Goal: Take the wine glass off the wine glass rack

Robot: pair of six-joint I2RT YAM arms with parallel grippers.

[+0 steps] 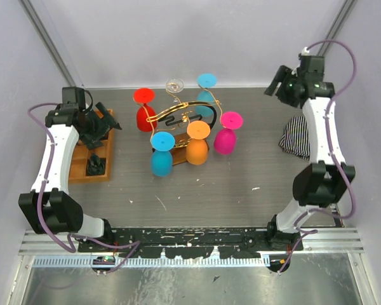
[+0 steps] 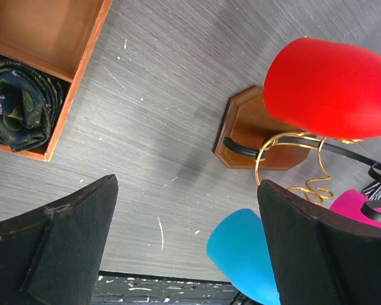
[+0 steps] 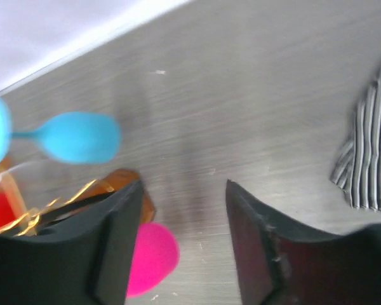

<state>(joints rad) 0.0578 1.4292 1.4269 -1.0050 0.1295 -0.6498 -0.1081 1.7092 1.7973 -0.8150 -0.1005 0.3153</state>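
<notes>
Glassware hangs all round the wine glass rack, which stands mid-table on its brown wooden base, gold wire scrolls and a black curved bar rising from it. From the top camera I count a red wine glass at the rack's left and a blue wine glass at the near left. An orange wine glass is at the near middle, a magenta wine glass at the right and a cyan wine glass at the back. Each of these has its foot up and bowl down. A clear wine glass shows at the far side, too small for me to say how it sits. My left gripper is off to the left above the orange-brown compartment tray, its fingers spread wide with only bare table between them. Its wrist camera looks past them to the rack base, the red bowl and the blue bowl. One tray compartment holds a rolled dark patterned cloth. My right gripper is raised at the far right, well apart from the rack. Its fingers are parted and nothing is between them. Beyond them its camera, somewhat blurred, picks up the cyan and magenta glasses. A black-and-white striped cloth lies on the table near the right arm. Neither gripper touches any glass.
</notes>
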